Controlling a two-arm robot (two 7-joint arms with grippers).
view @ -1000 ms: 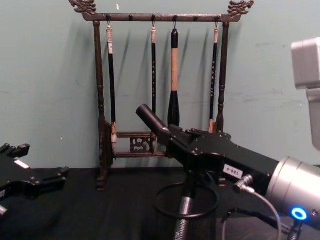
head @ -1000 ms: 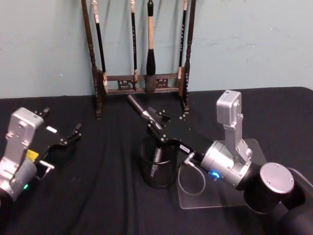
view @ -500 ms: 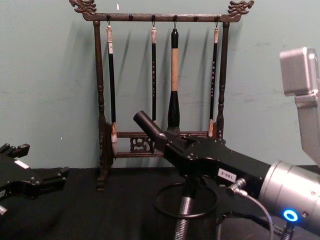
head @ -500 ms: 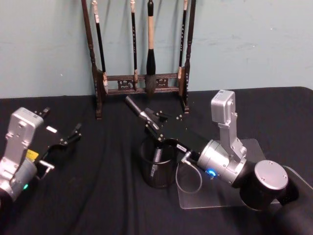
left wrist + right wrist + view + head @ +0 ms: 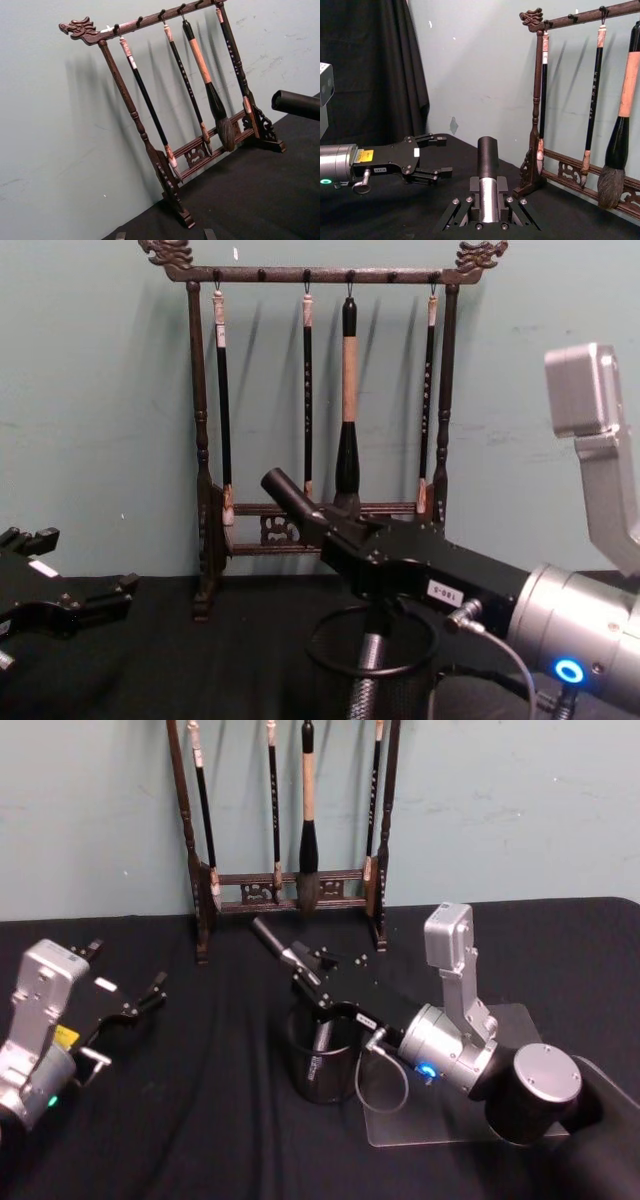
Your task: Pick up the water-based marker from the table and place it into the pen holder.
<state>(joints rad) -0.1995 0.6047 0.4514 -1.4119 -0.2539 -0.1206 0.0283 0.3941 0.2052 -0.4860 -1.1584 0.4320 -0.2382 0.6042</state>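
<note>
Head view: the right gripper (image 5: pixel 308 972) hangs just above the pen holder (image 5: pixel 322 1063), over its rim on the side toward the brush rack (image 5: pixel 290 830). It is pinching the marker (image 5: pixel 281 950), a dark barrel with a silvery band that pokes out past the fingertips, tilted up and away from the pen holder toward the rack. Inside the pen holder a second pen (image 5: pixel 320 1042) stands on end, leaning against the mesh.

From the chest camera the same picture: the marker's (image 5: pixel 290 496) blunt black end sits above and rack-side of the pen holder's (image 5: pixel 371 644) rolled rim, clear of it, with the right gripper (image 5: pixel 335 530) closed around the barrel lower down. The right wrist camera looks straight along the marker (image 5: pixel 488 176), clamped tight between the two jaws, black cap end up.

The left gripper (image 5: pixel 120 1003) rests well away from the pen holder, low over the table (image 5: pixel 220 1120), fingers spread apart and holding nothing; the right wrist camera shows it (image 5: pixel 427 156) the same way, open. Just beside the pen holder, on the side away from the left gripper, lies a clear plastic sheet (image 5: pixel 440 1125), partly under the right arm. Brushes hang in the rack (image 5: pixel 165 100) behind.
</note>
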